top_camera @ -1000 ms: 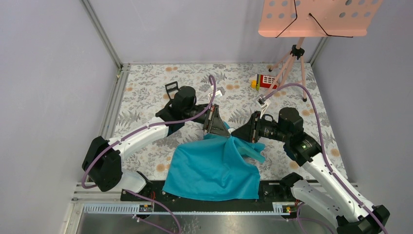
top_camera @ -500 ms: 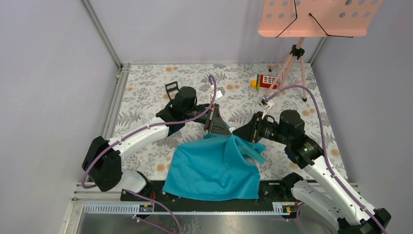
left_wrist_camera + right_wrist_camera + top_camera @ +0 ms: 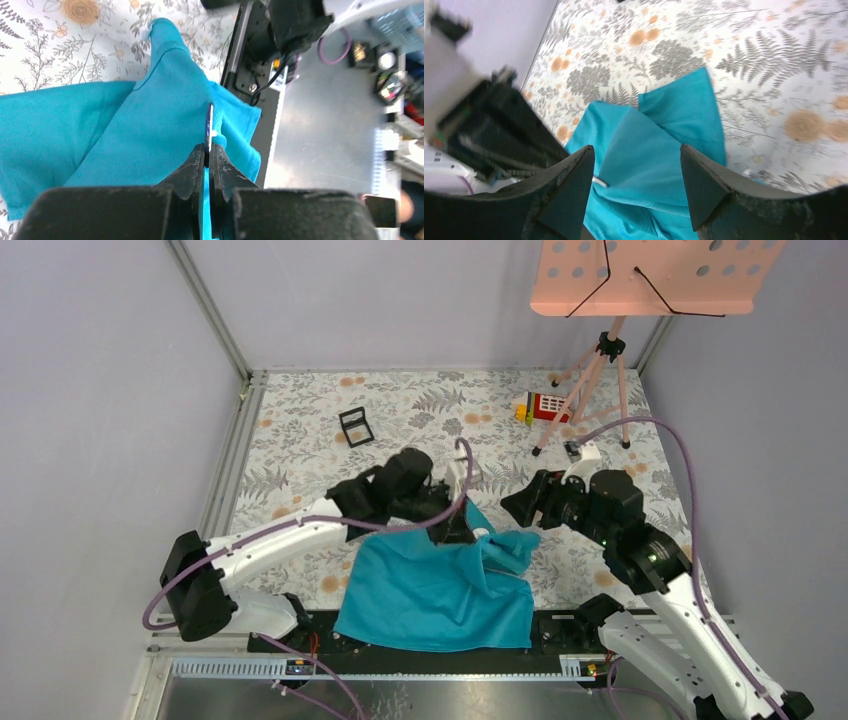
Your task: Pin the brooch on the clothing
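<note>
The clothing, a teal T-shirt (image 3: 430, 590), lies crumpled at the near middle of the table, with one fold raised. My left gripper (image 3: 458, 530) is shut at that fold. In the left wrist view the brooch (image 3: 210, 119) shows edge-on as a thin dark-blue disc with a small white clasp, pinched at my left gripper's (image 3: 209, 150) tips against the shirt (image 3: 150, 130), and teal cloth lies beyond the jaws. My right gripper (image 3: 520, 508) hangs open just right of the fold. In its own view the right gripper (image 3: 636, 152) holds nothing, with the shirt (image 3: 659, 150) below it.
A small black square frame (image 3: 354, 426) lies at the back left of the floral mat. A red and yellow toy (image 3: 545, 405) sits at the back right beside a tripod (image 3: 600, 370) carrying a pink perforated tray. A black rail (image 3: 560, 625) runs along the near edge.
My right gripper has opened, let go of the fold and drawn back to the right. My left arm has swung toward the near side with the fold, which now sits lower.
</note>
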`<move>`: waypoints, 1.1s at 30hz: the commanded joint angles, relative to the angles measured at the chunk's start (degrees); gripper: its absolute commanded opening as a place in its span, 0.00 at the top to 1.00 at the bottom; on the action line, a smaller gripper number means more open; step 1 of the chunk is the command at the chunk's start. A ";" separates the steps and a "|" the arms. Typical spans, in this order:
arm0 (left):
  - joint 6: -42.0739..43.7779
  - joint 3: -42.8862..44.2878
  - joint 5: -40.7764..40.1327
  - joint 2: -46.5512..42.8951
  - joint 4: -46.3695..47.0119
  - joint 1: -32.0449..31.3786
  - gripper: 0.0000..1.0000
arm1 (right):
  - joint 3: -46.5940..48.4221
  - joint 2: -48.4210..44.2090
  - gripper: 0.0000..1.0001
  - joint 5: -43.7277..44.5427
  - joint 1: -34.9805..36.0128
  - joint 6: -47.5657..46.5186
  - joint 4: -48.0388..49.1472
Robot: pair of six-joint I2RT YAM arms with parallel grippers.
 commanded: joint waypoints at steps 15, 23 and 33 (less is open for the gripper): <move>-3.48 0.58 -31.71 -2.55 -0.84 -24.80 0.01 | -1.25 -4.43 0.19 17.38 -0.31 8.70 -21.56; -6.61 2.40 -38.68 1.30 -6.13 -11.74 0.01 | -10.88 -3.67 0.19 14.96 -0.31 15.27 -18.68; -5.14 15.24 -47.22 23.89 -7.27 2.24 0.01 | -14.45 -3.00 0.22 13.46 -0.30 18.66 -16.42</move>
